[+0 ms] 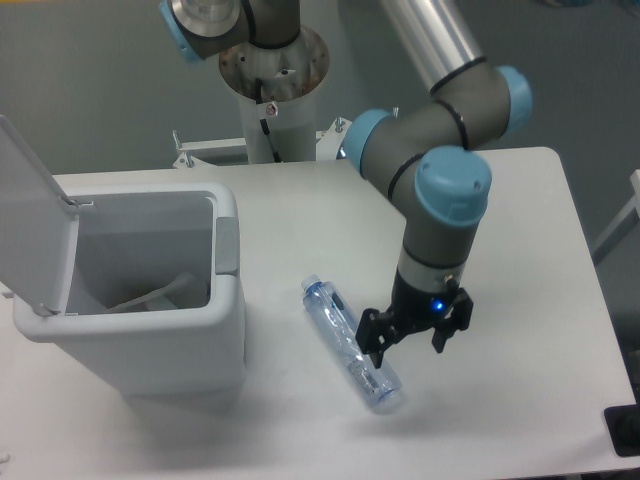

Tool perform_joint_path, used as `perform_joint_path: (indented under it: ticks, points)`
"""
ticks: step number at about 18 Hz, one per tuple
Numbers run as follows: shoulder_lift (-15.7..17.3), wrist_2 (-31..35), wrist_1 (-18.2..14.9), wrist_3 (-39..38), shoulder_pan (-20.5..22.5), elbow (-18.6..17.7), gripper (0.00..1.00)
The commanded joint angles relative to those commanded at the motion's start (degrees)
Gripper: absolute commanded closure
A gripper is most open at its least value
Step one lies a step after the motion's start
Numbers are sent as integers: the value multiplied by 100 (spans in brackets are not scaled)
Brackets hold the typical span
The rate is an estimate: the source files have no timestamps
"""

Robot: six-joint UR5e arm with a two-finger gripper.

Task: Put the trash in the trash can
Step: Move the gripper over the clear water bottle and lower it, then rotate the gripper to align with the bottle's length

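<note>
The crushed clear blue-tinted bottle lies on the white table, running from upper left to lower right. My gripper is open and empty, hanging just to the right of the bottle's lower half, with its left finger high above the bottle. The white trash can stands at the left with its lid swung open and upright. A thin, pale, clear piece that looks like the wrapper lies inside the can against its wall.
The arm's base column stands behind the table's far edge. The table's front edge runs just below the bottle. A dark object sits at the right front corner.
</note>
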Motion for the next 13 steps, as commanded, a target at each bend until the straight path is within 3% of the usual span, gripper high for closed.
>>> perform_joint_path:
  ticks: [8,13]
  points:
    - [-351,61,35,-176,-203,-17,0]
    - [-510,448,149,-308,-247,0,0]
